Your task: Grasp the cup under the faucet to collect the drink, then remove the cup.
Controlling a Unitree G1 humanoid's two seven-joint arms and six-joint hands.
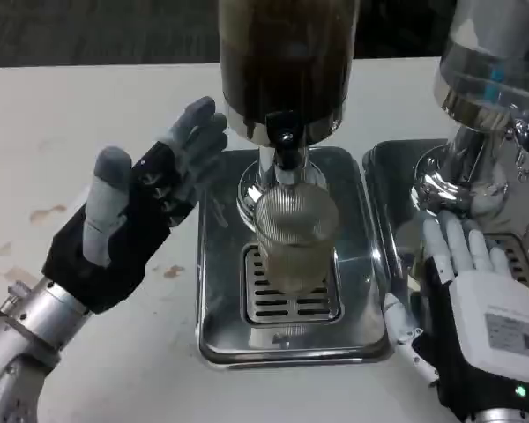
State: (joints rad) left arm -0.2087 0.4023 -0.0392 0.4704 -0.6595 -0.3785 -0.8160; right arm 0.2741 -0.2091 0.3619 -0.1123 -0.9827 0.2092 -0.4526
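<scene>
Head view: left hand (132, 220) palm-up, fingers (198, 132) spread beside cup (293, 236); right hand (480, 308) flat, fingers apart.

A ribbed clear glass cup (294, 236) stands upright on the slotted metal drip grate (290, 300), directly under the black faucet (286, 144), part-filled with pale drink.

The cup (295, 240) stands on the grille (289, 295) of the drip tray (225, 264), directly beneath the faucet (285, 148) of the dispenser (286, 62) behind it. The tray rests on the desk (70, 132). A second dispenser (489, 79) with its own tray (392, 203) stands to the right. The left hand (137, 207) hovers left of the cup, apart from it; the right hand (476, 300) lies over the second tray.
</scene>
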